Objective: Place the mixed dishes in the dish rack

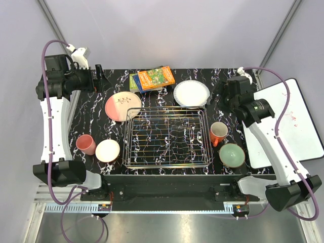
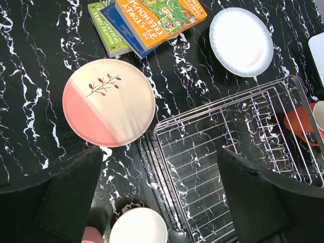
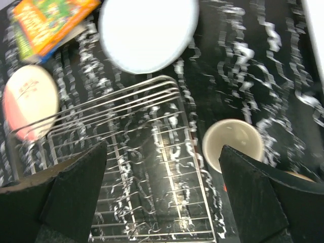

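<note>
The mixed dishes all sit on the black table (image 1: 91, 116), around the dish rack (image 1: 167, 136). None is in the rack yet, and it holds nothing at all.

The left gripper (image 2: 159, 152) hangs high over the far left of the table. Its jaws stand wide apart and grip nothing.

On the left the pink cup (image 1: 86, 144) stands mouth up. Just beside it is the orange bowl (image 1: 108, 150) with a white inside. Both look empty. I think they are hard, light and smooth, so they could slip. A pinch over the rim, one finger inside and one outside, looks best.

Behind them the pink-and-cream plate (image 1: 123, 106) lies flat, just beside the rack's far left corner. A flat plate is tricky, because only its thin edge gives a hold. Some colourful books (image 1: 154, 78) lie further back and are not dishes.

The white plate (image 1: 191, 93) lies flat just behind the rack's far right corner. It needs the same edge hold.

Right of the rack the orange-red mug (image 1: 218, 133) stands upright, close to the wire, with nothing in it. The pale green bowl (image 1: 232, 155) sits near it, empty too. I think any of these could chip if dropped on the wire.

The right gripper (image 3: 163, 148) hangs over the rack's far right corner, its jaws wide apart and gripping nothing.
</note>
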Tool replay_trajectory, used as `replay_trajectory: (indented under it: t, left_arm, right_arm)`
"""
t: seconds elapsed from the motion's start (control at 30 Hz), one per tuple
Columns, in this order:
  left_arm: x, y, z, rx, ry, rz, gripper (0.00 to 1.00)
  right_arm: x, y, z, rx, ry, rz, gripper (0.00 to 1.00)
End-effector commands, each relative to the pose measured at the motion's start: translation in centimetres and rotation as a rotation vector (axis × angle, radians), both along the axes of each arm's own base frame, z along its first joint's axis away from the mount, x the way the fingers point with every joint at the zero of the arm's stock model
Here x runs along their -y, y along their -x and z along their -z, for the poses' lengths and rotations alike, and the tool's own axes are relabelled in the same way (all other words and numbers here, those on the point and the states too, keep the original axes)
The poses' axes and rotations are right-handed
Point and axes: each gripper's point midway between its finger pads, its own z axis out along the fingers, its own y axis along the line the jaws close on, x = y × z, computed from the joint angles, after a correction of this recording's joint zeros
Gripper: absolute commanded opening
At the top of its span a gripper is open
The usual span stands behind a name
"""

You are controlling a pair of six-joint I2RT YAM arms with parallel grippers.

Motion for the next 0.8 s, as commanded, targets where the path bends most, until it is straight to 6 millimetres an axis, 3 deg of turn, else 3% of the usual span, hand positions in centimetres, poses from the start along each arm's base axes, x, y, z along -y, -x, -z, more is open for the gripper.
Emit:
replay_trajectory:
  t: [0.0, 0.17, 0.43, 0.5, 0.77]
  left_arm:
    - [0.0, -0.1, -1.0, 0.042, -0.011, 0.013, 0.99]
    - [-0.3, -0.2, -0.7, 0.042, -0.031, 0.01, 0.99]
    - [-0.6, -0.4, 0.4, 0.026, -0.056, 0.019, 0.99]
    - [-0.6, -0.5, 0.5, 0.022, -0.057, 0.021, 0.99]
    - [-0.7, -1.0, 1.4, 0.006, -0.064, 0.032, 0.99]
  right_arm:
    - [4.1, 2.1, 2.0, -0.061, 0.068, 0.243, 1.0]
    - [6.3, 4.6, 5.6, -0.165, 0.104, 0.382, 1.0]
    - [9.9, 12.3, 9.0, -0.302, 0.099, 0.63, 0.93]
    - [10.4, 14.2, 9.8, -0.341, 0.09, 0.67, 0.93]
    - [10.3, 18.5, 14.4, -0.529, 0.097, 0.728, 0.92]
